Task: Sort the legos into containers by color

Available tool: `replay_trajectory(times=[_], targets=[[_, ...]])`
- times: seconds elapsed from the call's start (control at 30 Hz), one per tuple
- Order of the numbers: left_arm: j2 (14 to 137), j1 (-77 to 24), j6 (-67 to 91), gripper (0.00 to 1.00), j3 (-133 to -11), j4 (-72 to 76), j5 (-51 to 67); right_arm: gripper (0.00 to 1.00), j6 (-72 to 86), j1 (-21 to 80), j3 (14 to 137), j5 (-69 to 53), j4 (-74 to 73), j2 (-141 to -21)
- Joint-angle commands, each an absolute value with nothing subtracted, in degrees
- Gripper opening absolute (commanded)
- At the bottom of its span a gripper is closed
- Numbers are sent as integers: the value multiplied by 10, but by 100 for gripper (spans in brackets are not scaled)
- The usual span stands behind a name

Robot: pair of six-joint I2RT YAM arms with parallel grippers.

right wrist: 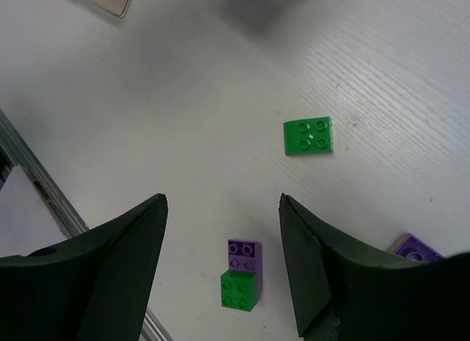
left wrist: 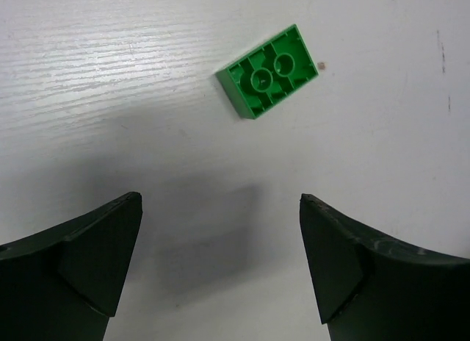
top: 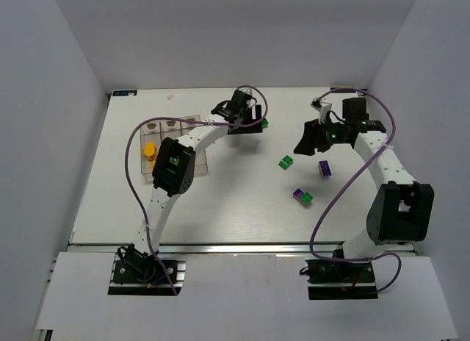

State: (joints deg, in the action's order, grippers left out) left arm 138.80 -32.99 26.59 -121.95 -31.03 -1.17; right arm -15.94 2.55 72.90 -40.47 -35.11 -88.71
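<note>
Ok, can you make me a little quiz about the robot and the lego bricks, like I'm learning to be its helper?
1. True or false: the left gripper is holding a green brick.
2. Which colour shows inside the containers? A yellow, B purple, C green.
3. Fill the gap: in the right wrist view, the small purple brick near the right gripper touches a ____ one.
Key: 1 false: the jaws are open and the brick lies on the table ahead of them. 2 A, the yellow bricks. 3 green.
</note>
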Motion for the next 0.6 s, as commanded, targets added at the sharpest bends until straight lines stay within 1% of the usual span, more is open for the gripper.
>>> replay_trajectory(times=[0.0,0.13,0.27,0.47,0.5,0.57], targets=[[1390,-330,308,98,-1256,-277,-30,68,-169,15,700,-447,-352,-868],[1404,-330,310,98,-1235,-196,-18,69,-161,10,679,-456,-338,-854],[1426,-335,286,98,-1247,-142,-15,69,-158,7,667,-459,-328,-851],[1449,-340,220,98,-1258,-112,-1,69,-145,8,662,-470,-316,-854],[1455,-340,213,97,-1258,-110,17,69,-143,8,663,-472,-315,-855],[1462,-340,187,97,-1262,-115,21,69,-135,-10,664,-474,-309,-855]])
